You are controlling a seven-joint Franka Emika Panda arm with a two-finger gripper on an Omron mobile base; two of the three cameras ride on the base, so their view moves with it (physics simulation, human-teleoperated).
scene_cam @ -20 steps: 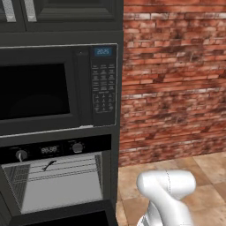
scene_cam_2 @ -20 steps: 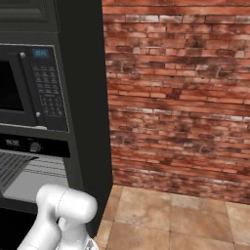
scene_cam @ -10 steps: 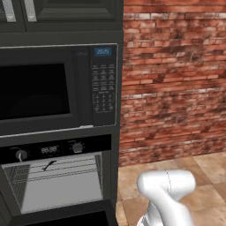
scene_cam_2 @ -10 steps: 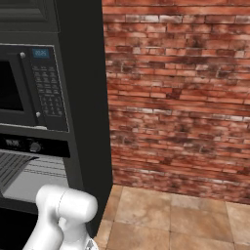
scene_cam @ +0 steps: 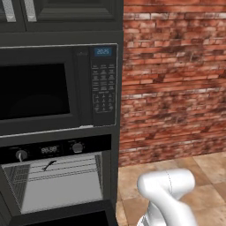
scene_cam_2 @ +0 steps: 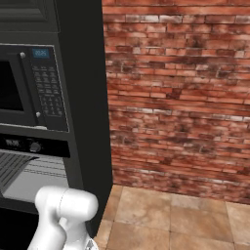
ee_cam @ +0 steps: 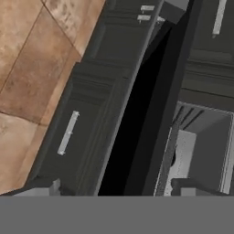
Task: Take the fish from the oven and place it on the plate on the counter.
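The black oven [scene_cam: 57, 150] sits under the microwave with its door down, and its grey rack interior [scene_cam: 62, 181] is exposed. A small dark sliver, the fish [scene_cam: 48, 166], lies on the upper rack near the back. My gripper [ee_cam: 119, 189] hangs low in front of the oven; its two dark fingertips [ee_cam: 43, 187] stand far apart at the bottom of the hand view, open with nothing between them. In that view the oven's grey cavity [ee_cam: 201, 146] lies to the right of the dark door edge. The plate and the counter are out of view.
A black microwave [scene_cam: 53, 88] with a keypad is above the oven. A red brick wall [scene_cam: 176, 79] and brown tile floor [scene_cam_2: 166, 219] lie to the right. A dark lower cabinet front with a silver handle [ee_cam: 68, 132] is beside the oven.
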